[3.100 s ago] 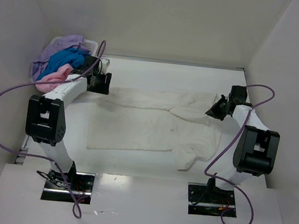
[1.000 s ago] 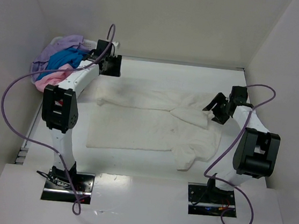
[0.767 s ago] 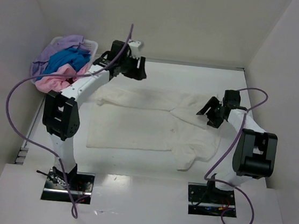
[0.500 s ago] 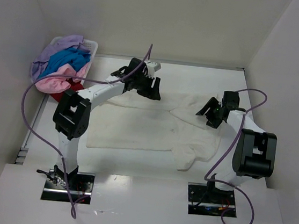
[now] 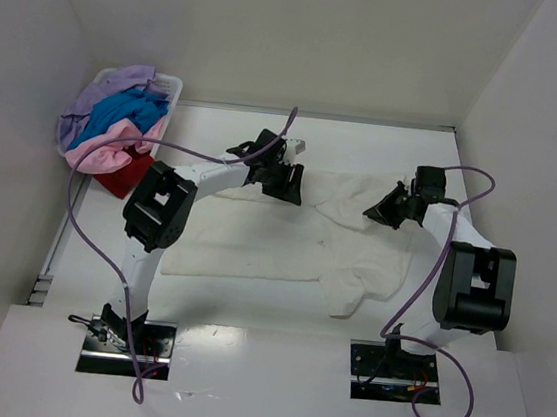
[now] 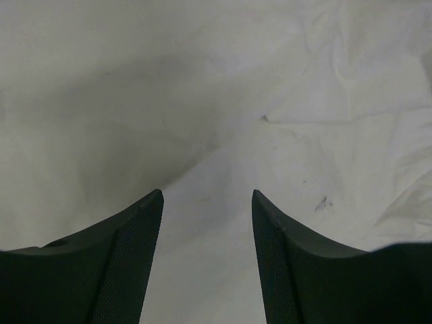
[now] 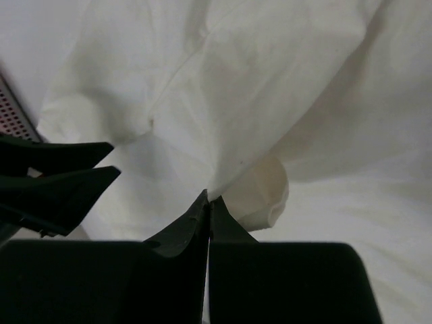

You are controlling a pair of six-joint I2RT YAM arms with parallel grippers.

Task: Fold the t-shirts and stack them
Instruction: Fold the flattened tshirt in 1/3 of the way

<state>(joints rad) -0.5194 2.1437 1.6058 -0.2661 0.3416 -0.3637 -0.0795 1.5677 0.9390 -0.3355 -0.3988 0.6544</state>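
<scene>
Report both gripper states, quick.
Left gripper: open, holding nothing, over the plain cream-white cloth t-shirt.
Right gripper: shut on that t-shirt's fabric.

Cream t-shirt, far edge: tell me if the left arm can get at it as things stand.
Probably yes. The left gripper hangs open right over the cream t-shirt, with nothing between its jaws and the cloth.

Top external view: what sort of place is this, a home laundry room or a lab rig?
Probably a lab rig: a white table boxed in by plain white panels, two arms bolted at its near edge, and one cream-white t-shirt spread out.
</scene>
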